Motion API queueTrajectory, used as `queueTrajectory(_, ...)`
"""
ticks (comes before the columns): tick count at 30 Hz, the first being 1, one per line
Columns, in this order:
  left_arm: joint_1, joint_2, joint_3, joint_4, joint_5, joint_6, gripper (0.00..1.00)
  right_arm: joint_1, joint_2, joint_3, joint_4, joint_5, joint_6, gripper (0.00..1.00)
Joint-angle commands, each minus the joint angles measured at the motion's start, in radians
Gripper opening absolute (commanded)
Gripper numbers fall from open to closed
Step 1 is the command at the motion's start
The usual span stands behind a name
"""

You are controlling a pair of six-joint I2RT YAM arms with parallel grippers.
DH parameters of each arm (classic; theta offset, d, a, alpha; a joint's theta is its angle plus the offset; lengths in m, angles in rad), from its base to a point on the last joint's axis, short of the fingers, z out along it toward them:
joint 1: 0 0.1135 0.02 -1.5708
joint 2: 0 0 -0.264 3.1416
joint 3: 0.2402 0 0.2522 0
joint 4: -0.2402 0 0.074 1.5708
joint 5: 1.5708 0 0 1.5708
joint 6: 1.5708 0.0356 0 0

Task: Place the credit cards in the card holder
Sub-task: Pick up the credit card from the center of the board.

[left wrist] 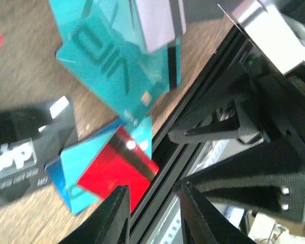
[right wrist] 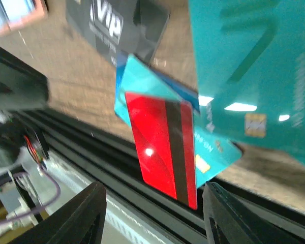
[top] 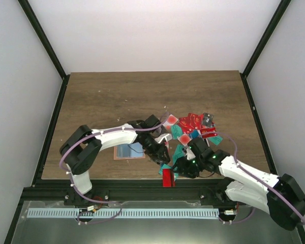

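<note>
The card holder [top: 129, 151] lies open on the table, salmon rim round bluish pockets; its corner shows in the right wrist view [right wrist: 20, 15]. Credit cards are heaped at the right middle [top: 195, 124]. A red card with a black stripe [top: 168, 178] overhangs the table's front edge, on top of teal and blue cards [right wrist: 165, 147] [left wrist: 117, 168]. My left gripper [top: 161, 155] is open and empty just above that card [left wrist: 150, 213]. My right gripper [top: 179, 166] is open wide and empty, the red card's end between its fingers' line [right wrist: 155, 223].
Teal cards [left wrist: 117, 66] [right wrist: 254, 76] and a black Vip card [right wrist: 117, 30] [left wrist: 20, 147] lie close around the red one. The black frame rail [top: 142, 189] runs along the front edge. The two grippers are close together; the right one's fingers [left wrist: 229, 127] show in the left wrist view.
</note>
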State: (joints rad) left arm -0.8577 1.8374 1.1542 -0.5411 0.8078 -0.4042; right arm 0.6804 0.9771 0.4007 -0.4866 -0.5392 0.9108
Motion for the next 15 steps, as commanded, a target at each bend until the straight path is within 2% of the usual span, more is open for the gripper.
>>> queueTrajectory(1, -0.006, -0.077, -0.12, -0.025, -0.038, 0.053, 0.3, 0.069, 0.017, -0.037, 0.06, -0.1, -0.028, 0.55)
queueTrajectory(7, -0.046, -0.094, -0.23, 0.002, -0.033, 0.06, 0.29, 0.114, 0.052, -0.084, 0.132, -0.07, -0.004, 0.55)
queueTrajectory(15, -0.087, -0.082, -0.298, 0.103, -0.006, 0.006, 0.29, 0.143, 0.064, -0.157, 0.224, -0.101, 0.026, 0.54)
